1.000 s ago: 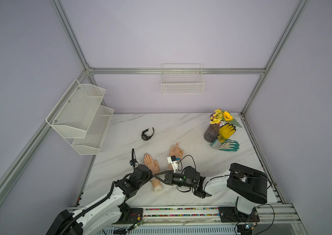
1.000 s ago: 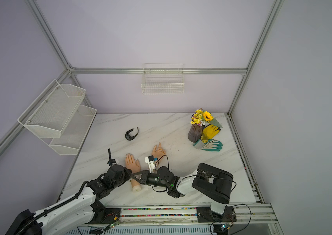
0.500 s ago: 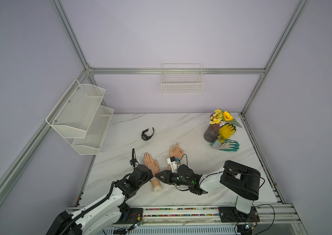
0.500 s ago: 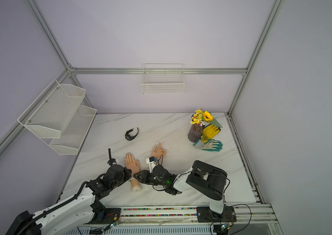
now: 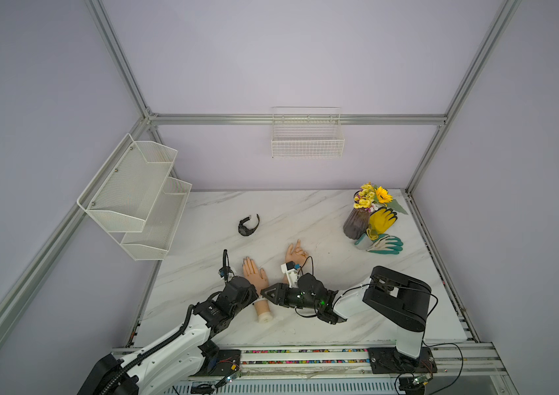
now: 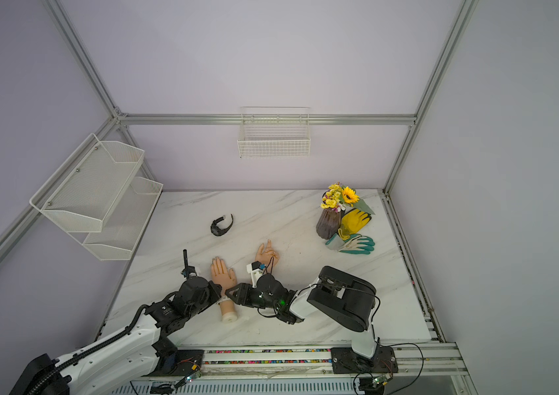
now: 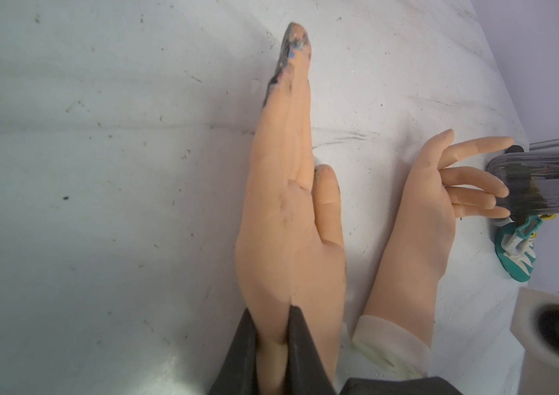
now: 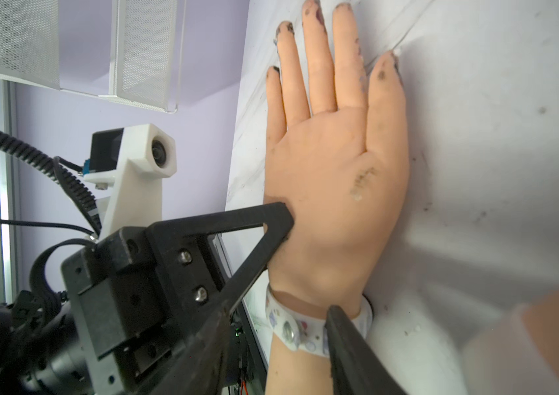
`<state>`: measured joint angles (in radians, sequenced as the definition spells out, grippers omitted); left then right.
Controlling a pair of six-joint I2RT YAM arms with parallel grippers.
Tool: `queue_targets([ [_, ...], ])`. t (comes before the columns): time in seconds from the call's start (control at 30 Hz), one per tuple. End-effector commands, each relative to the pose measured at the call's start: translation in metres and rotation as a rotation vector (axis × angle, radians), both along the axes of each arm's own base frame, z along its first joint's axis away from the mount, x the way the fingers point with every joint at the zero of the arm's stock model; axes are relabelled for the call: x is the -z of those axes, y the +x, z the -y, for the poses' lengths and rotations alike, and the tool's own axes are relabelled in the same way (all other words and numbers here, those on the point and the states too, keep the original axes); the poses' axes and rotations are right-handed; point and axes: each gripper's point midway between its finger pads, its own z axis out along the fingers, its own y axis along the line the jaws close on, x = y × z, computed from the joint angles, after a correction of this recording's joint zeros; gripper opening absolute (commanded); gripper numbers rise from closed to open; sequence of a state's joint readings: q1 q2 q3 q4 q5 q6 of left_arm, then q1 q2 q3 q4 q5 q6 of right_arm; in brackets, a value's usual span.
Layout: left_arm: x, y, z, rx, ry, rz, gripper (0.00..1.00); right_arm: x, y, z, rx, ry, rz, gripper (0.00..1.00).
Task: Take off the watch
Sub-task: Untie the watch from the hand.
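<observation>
A mannequin hand (image 5: pixel 254 273) (image 8: pixel 336 171) lies flat, palm up, near the table's front left. The watch, with a white patterned strap (image 8: pixel 305 330) (image 5: pixel 260 301), is round its wrist; its face is hidden. My left gripper (image 7: pixel 271 342) (image 5: pixel 254 293) is shut on the edge of this hand just above the wrist. My right gripper (image 8: pixel 279 318) (image 5: pixel 264 294) is open and straddles the wrist at the strap. One of its fingers (image 8: pixel 343 342) lies over the strap on the table side.
A second mannequin hand (image 5: pixel 295 254) (image 7: pixel 418 239) lies palm up just to the right. A black watch (image 5: pixel 248 225) lies further back. A vase of flowers (image 5: pixel 355 224) and gloves (image 5: pixel 382 243) stand back right. Mesh shelves (image 5: pixel 134 195) hang on the left wall and a wire basket (image 5: pixel 307 143) on the back wall.
My right gripper has opened from shut and come down onto the wrist. The left gripper has kept its hold on the hand.
</observation>
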<state>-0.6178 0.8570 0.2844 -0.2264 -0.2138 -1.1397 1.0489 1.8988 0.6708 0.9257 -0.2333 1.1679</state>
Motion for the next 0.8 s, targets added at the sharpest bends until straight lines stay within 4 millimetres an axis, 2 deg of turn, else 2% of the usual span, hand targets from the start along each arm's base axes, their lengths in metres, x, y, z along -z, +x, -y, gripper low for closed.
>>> queue_targets([
  [0.0,0.009,-0.007,-0.011,0.004,0.083,-0.034,0.00,-0.001,-0.005,-0.005,-0.038,0.028,0.006,0.50],
  [0.27,0.011,-0.008,-0.016,-0.018,0.100,-0.038,0.00,-0.007,-0.017,-0.017,-0.084,0.063,0.003,0.50],
  [0.53,0.014,-0.009,-0.018,-0.026,0.106,-0.046,0.00,-0.016,-0.029,-0.013,-0.101,0.124,-0.027,0.50],
  [0.77,0.012,-0.008,-0.017,-0.025,0.101,-0.040,0.00,-0.016,-0.037,-0.014,-0.133,0.180,-0.066,0.50],
])
